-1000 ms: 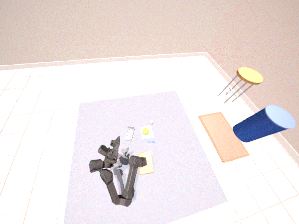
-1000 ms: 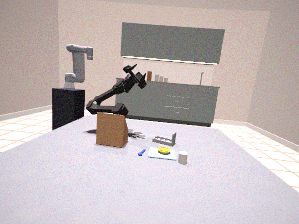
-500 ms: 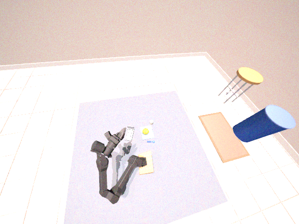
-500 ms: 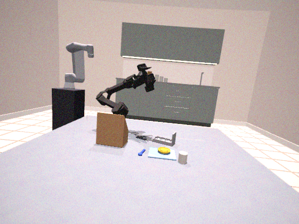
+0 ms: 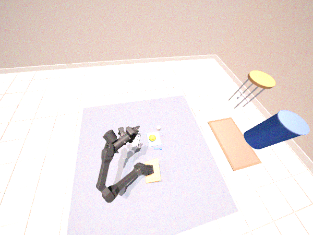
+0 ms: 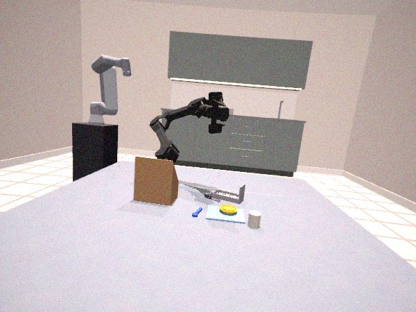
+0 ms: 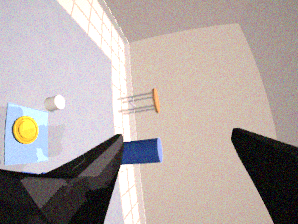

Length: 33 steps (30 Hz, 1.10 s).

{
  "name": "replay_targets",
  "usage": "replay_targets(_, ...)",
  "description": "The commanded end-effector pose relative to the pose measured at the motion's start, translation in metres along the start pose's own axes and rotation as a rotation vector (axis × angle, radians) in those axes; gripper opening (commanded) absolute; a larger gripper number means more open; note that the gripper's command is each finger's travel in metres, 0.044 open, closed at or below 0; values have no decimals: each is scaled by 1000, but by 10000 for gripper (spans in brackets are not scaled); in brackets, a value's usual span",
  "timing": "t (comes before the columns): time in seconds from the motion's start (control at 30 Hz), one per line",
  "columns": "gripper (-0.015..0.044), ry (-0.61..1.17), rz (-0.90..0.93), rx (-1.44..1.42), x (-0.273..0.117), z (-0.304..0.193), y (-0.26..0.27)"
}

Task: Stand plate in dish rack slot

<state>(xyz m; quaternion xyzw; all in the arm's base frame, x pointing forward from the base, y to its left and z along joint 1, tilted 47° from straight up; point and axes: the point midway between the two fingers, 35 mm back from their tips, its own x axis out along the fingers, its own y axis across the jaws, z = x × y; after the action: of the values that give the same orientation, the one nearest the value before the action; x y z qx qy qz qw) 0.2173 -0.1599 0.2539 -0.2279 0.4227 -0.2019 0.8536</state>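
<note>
The yellow plate [image 5: 152, 138] [image 6: 228, 209] [image 7: 25, 130] lies flat on a light blue mat [image 5: 157, 143] [image 6: 213, 215] [image 7: 14, 153]. The grey dish rack [image 5: 135, 142] [image 6: 242, 194] stands beside the mat, partly hidden by the arm in the top view; its tall end wall shows in the exterior view. No plate is seen in it. My gripper [image 6: 218, 112] [image 7: 178, 137] is open and empty, high above the table near the rack. It points outward rather than down, with one finger above the other. The plate is low and off to its side.
A white cup [image 5: 158, 128] [image 6: 254, 219] [image 7: 57, 102] stands by the mat's outer corner. A small blue utensil [image 5: 157, 148] [image 6: 197, 212] lies on the mat's other side. A tall brown block [image 5: 156, 179] [image 6: 154, 180] stands further along, near the arm's base.
</note>
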Motion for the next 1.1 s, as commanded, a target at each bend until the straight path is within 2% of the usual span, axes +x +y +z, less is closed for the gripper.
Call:
replay_targets(0.0,400,53,101,-23,18,0,10)
replay_targets(0.6,400,293,659,5,98,-19,71)
replay_targets(1.07,400,429,1095,147,145,-31,120)
